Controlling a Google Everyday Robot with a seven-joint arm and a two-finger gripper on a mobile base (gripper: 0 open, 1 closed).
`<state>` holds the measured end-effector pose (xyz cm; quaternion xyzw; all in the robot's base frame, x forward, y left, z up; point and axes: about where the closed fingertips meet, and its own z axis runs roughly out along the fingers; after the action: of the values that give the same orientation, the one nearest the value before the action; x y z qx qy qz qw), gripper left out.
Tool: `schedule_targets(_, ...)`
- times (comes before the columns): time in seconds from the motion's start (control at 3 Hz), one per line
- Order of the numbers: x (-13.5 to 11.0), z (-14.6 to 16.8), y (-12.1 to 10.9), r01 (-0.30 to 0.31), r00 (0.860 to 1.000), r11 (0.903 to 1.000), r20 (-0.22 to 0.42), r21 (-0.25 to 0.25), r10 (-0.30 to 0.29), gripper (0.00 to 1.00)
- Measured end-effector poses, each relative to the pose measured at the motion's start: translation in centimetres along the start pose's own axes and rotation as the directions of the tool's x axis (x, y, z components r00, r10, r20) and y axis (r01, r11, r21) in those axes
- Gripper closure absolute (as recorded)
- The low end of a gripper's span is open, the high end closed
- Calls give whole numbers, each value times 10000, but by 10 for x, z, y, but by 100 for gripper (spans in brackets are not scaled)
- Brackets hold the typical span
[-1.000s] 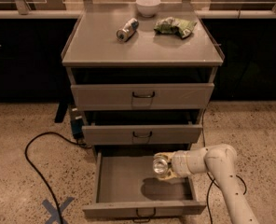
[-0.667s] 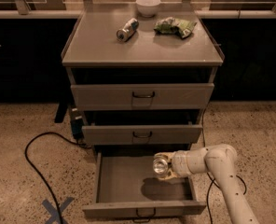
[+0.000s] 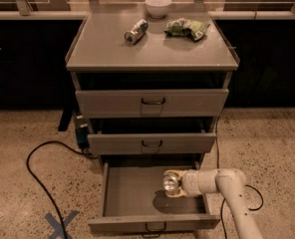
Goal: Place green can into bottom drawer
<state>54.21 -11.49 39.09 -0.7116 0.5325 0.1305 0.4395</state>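
The bottom drawer [image 3: 132,225] of the grey cabinet is pulled wide open, and its floor shows bare grey. My gripper [image 3: 173,184] reaches in from the right on a white arm and is shut on the green can [image 3: 170,182]. The can lies sideways with its shiny silver end facing me, and little of its green side shows. It hangs just above the right part of the drawer floor and casts a shadow there.
The middle drawer [image 3: 152,144] stands slightly open and so does the top drawer [image 3: 152,102]. On the cabinet top lie a silver-and-blue can [image 3: 136,32], a green snack bag [image 3: 187,28] and a white bowl [image 3: 158,6]. A black cable [image 3: 35,183] and a blue tape cross [image 3: 60,223] lie on the floor to the left.
My gripper with the can has sunk slightly lower into the bottom drawer. Nothing else has moved.
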Motion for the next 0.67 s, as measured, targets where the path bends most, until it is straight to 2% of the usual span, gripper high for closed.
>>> schedule_targets(0.33, 34, 12, 24, -448, 9989, 9981, -78, 435, 452, 100)
schedule_targets(0.67, 34, 12, 24, -448, 9989, 9981, -78, 435, 452, 100)
